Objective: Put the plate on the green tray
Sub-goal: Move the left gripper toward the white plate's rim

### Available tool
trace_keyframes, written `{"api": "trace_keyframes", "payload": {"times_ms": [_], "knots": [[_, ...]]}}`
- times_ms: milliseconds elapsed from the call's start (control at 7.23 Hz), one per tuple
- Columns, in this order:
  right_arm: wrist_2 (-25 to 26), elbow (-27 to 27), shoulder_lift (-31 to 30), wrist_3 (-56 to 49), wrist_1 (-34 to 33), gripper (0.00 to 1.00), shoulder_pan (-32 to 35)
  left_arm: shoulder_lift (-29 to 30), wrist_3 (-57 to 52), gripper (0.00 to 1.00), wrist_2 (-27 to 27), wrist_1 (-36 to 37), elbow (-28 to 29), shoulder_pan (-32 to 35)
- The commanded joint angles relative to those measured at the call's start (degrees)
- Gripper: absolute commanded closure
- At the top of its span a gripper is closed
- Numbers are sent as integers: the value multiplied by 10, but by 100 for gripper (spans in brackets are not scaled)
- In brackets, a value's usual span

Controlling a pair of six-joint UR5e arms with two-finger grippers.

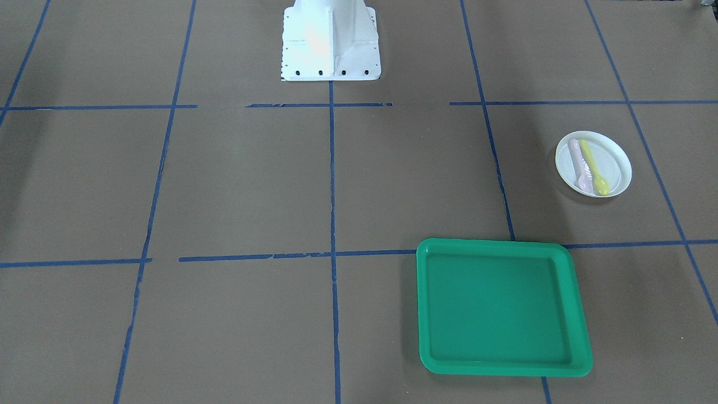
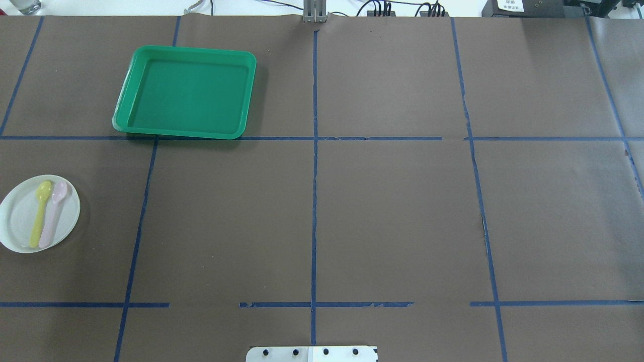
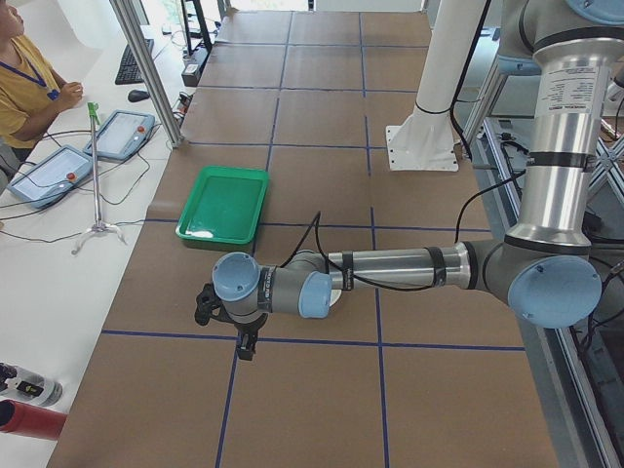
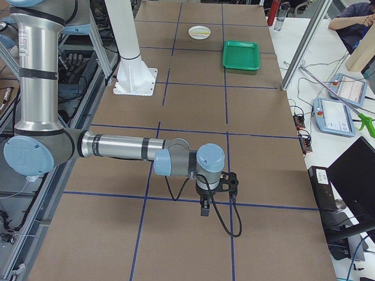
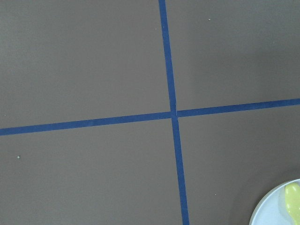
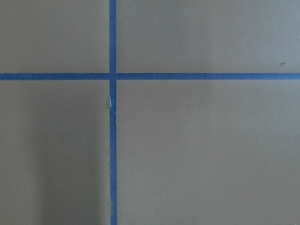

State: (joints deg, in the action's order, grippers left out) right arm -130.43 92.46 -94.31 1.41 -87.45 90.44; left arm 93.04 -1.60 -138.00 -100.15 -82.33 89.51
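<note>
The small white plate (image 1: 612, 160) lies on the brown table and bears a pale pink spoon (image 1: 578, 163) and a yellow spoon (image 1: 593, 168). In the overhead view the plate (image 2: 20, 223) is at the left edge, and the green tray (image 2: 186, 93) lies bare at the far left. The tray (image 1: 505, 306) is apart from the plate. My left gripper (image 3: 229, 331) hangs above the table close to the plate; its wrist view catches the plate's rim (image 5: 274, 211). My right gripper (image 4: 214, 202) is far off at the table's other end. I cannot tell whether either gripper is open or shut.
Blue tape lines (image 2: 314, 176) grid the table. The robot's white base (image 1: 331, 42) stands at the middle of the robot's side. An operator (image 3: 24, 78) and teach pendants (image 3: 117, 132) are beyond the table's far edge, next to a metal post (image 3: 146, 68).
</note>
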Motion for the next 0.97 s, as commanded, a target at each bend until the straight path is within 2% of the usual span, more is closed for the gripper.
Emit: {"api": "trace_keyframes", "payload": {"times_ms": [0, 277, 415, 691, 830], "knots": [[0, 0, 0, 0, 0, 0, 0, 5, 1, 0, 0, -2, 7, 1], [0, 0, 0, 0, 0, 0, 0, -1, 9, 0, 0, -79, 43, -4], [0, 0, 0, 0, 0, 0, 0, -1, 15, 0, 2, -102, 36, -8], [0, 0, 0, 1, 0, 0, 0, 0, 150, 0, 1, -102, -11, -85], [0, 0, 0, 0, 0, 0, 0, 1, 182, 0, 1, -104, -11, -123]]}}
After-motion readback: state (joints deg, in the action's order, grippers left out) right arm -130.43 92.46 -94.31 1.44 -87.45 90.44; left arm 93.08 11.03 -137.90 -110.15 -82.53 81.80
